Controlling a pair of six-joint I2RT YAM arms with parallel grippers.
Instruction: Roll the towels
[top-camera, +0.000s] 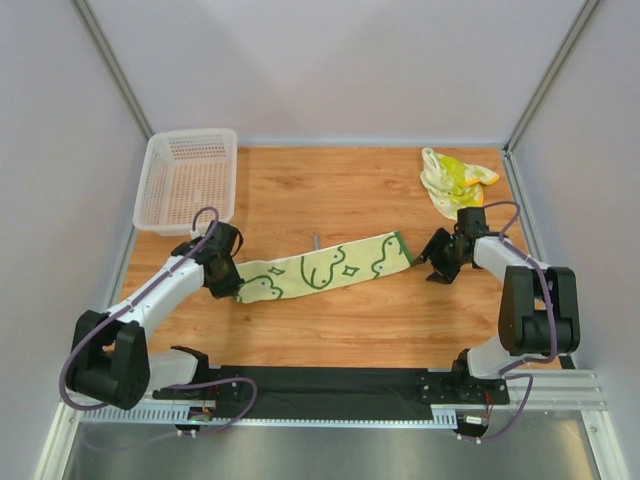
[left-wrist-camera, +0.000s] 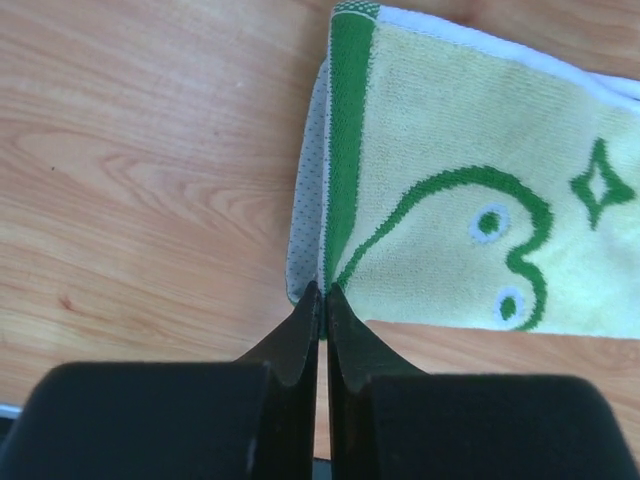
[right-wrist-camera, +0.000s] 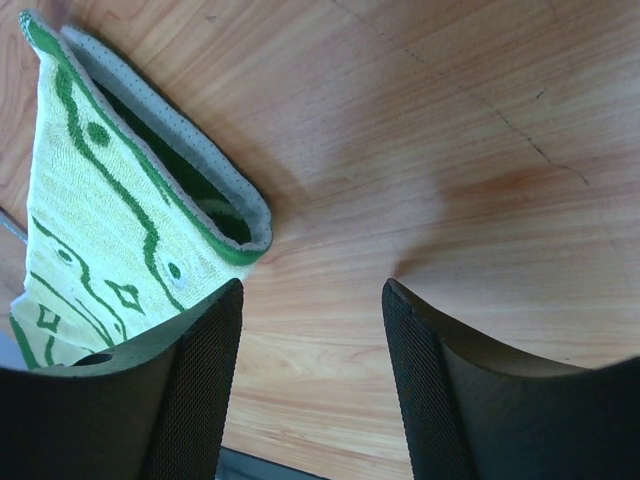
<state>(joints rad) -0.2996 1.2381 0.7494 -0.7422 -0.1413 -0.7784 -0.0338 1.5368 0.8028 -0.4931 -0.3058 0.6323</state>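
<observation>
Left end effector (left-wrist-camera: 322, 292) tight on towel (left-wrist-camera: 450, 150)

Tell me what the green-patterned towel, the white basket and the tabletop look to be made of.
The green-patterned towel: soft looped terry, likely cotton; fuzzy pile on top, a smoother grey dotted backing at the folded edge. The white basket: rigid moulded plastic; even mesh, slight sheen. The tabletop: wood grain, smooth and faintly glossy; solid wood or laminate, I cannot tell.
</observation>
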